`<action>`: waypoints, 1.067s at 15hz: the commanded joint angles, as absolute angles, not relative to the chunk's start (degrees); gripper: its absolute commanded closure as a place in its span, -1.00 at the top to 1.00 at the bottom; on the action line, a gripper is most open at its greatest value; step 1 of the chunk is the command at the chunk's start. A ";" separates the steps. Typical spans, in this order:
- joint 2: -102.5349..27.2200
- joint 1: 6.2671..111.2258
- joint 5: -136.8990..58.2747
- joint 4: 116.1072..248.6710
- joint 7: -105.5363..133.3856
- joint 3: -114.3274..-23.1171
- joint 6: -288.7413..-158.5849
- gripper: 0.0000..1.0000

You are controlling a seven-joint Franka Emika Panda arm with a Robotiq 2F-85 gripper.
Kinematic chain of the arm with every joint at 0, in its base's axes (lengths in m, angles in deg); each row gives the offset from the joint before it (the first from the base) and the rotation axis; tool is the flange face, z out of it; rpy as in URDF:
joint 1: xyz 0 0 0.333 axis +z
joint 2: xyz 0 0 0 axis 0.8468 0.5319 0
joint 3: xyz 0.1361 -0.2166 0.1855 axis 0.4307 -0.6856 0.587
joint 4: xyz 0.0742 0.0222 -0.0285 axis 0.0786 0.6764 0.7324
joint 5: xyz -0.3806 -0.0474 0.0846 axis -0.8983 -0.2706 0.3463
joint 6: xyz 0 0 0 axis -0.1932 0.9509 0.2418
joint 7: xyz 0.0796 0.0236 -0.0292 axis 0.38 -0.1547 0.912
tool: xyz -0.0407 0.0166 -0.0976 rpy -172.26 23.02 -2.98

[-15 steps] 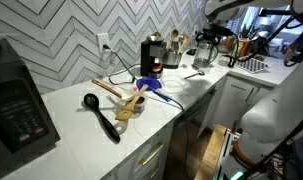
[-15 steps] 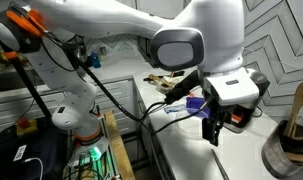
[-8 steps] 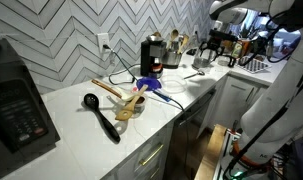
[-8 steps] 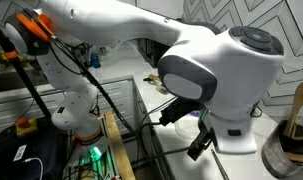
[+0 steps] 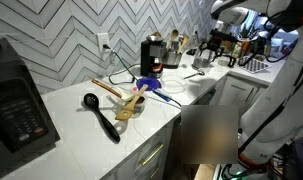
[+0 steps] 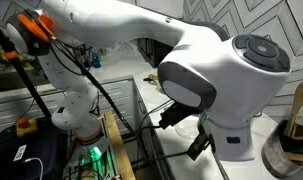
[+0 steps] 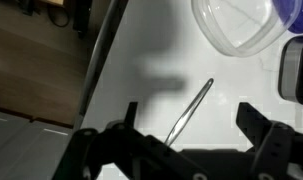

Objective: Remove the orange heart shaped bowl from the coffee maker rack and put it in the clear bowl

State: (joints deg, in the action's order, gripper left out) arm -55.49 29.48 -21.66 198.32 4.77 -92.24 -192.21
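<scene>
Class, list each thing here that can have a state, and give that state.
gripper: open, holding nothing.
clear bowl: upright, no contents seen.
coffee machine: standing upright.
black ladle: lying flat.
orange heart shaped bowl: too small to make out.

Kitchen: chevron-tile backsplash [image 5: 76, 30], white counter [image 5: 71, 130], microwave [image 5: 16, 100], coffee machine [image 5: 151, 55].

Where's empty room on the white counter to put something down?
Bare counter lies between the microwave and the black ladle, and beyond the blue utensil toward the counter's edge. Crowded: the wooden spoons, blue utensil and coffee machine bunch together.
</scene>
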 commanded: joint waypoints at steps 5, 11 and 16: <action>-47.73 30.06 -3.38 203.54 20.18 -91.02 -203.36 1.00; -44.07 29.51 2.29 201.45 30.24 -88.53 -196.76 1.00; -44.06 29.47 5.52 202.12 34.20 -87.52 -198.17 1.00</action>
